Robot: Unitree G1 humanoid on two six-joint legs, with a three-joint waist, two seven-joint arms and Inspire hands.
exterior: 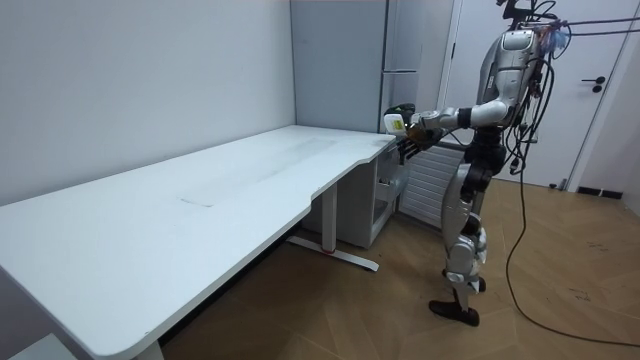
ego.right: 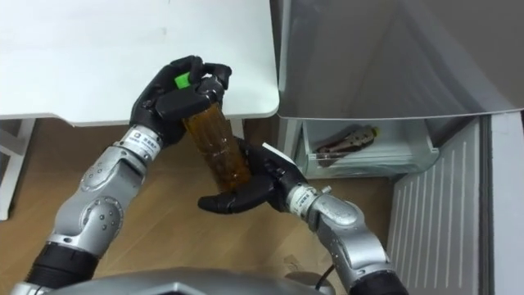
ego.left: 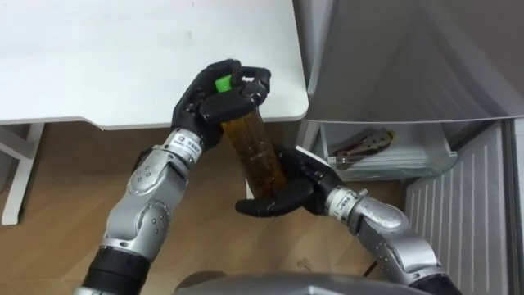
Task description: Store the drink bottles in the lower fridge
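Amber bottle (ego.left: 255, 152) w/ green cap (ego.left: 222, 82): left robot hand (ego.left: 205, 105) curled round its top, right robot hand (ego.left: 288, 195) open at its base, just off counter (ego.left: 123, 57) corner, near fridge (ego.left: 393, 57).

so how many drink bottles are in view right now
1 for certain: the amber green-capped bottle by the white table's corner, left hand round its top, right hand open at its base. Brownish items in the open fridge bin may be more; cannot tell.

Bottle (ego.left: 255, 152) btwn left hand (ego.left: 214, 97) & right hand (ego.left: 282, 195), before table (ego.left: 123, 57) corner; fridge (ego.left: 409, 57) rt of table.
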